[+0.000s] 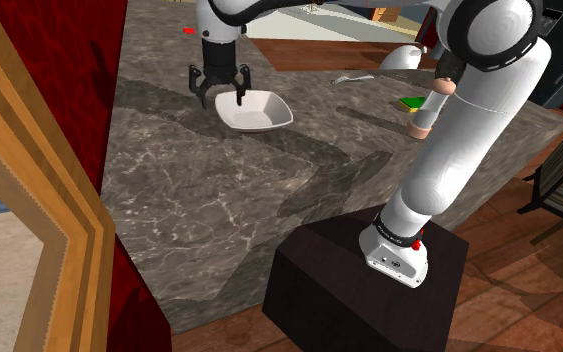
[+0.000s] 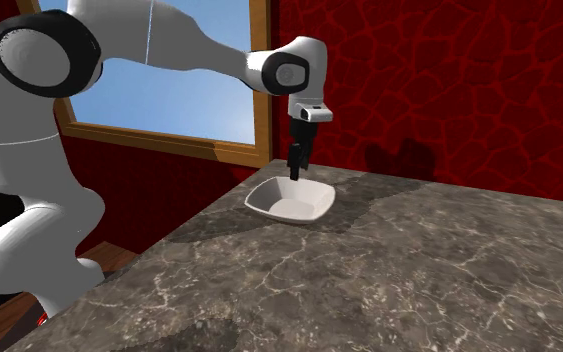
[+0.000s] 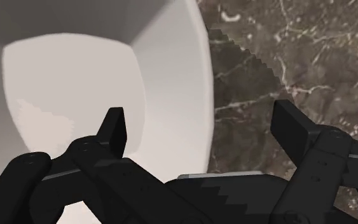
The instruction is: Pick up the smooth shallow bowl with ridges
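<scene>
Pincer [image 3: 200,118] straddles rim of white bowl [image 3: 69,83], plain in wrist view.

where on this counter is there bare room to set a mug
The wide stretch of counter between the white bowl and the stand is bare. Crowded: at the bowl, where the open gripper straddles its rim, and by the green piece at the shoulder view's right.
</scene>
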